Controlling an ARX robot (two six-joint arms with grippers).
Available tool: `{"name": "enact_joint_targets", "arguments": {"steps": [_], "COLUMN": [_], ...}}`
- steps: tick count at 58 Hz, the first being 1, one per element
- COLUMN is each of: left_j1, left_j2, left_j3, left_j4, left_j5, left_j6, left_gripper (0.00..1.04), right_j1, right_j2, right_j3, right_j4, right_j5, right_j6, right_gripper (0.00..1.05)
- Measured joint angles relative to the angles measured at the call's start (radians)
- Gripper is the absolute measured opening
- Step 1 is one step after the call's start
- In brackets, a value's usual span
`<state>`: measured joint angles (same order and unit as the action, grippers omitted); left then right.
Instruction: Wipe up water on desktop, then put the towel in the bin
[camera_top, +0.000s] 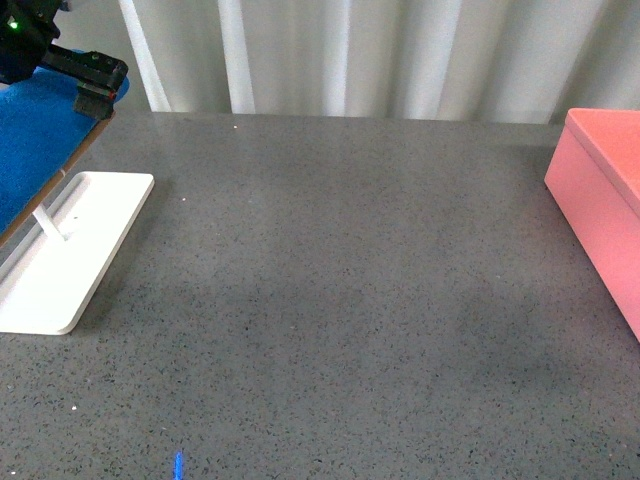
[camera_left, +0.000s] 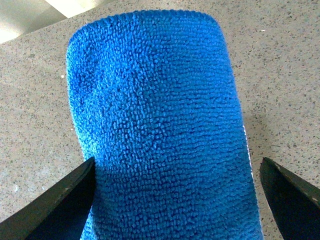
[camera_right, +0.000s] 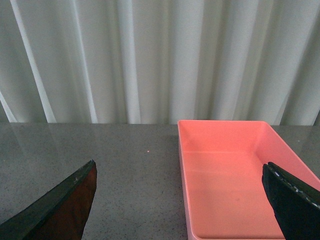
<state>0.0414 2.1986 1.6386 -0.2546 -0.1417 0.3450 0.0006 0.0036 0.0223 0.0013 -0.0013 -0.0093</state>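
Closing on the bright blue fluffy microfibre towel (camera_left: 150, 90), draped at far left of the speckled grey bench (camera_top: 350, 280) | my left claw (camera_left: 177, 161): apart, straddling it | I should pinch deep, then lift straight | my right claw (camera_right: 177, 167): apart, empty.

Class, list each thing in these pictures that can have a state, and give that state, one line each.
Towel: hung over the rack, not gripped.
Rack: standing on the desktop, carrying the towel.
Bin: open at the top, empty.
Desktop: no water that I can make out.
Left gripper: open, a finger on each side of the towel.
Right gripper: open, holding nothing.
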Motion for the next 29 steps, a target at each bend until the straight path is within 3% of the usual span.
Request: {"name": "enact_joint_targets", "arguments": {"steps": [29], "left_j1": [0.009], "left_j2": [-0.014], "left_j3": [0.003], "left_j4": [0.002], "left_j5": [-0.013], "left_j6": [0.0], "left_gripper": [0.16], "right_j1": [0.0], "right_j2": [0.0], "right_j3": [0.0], "right_j4": [0.0], "right_j5": [0.0], "right_j6": [0.0], "right_gripper": [0.98]}}
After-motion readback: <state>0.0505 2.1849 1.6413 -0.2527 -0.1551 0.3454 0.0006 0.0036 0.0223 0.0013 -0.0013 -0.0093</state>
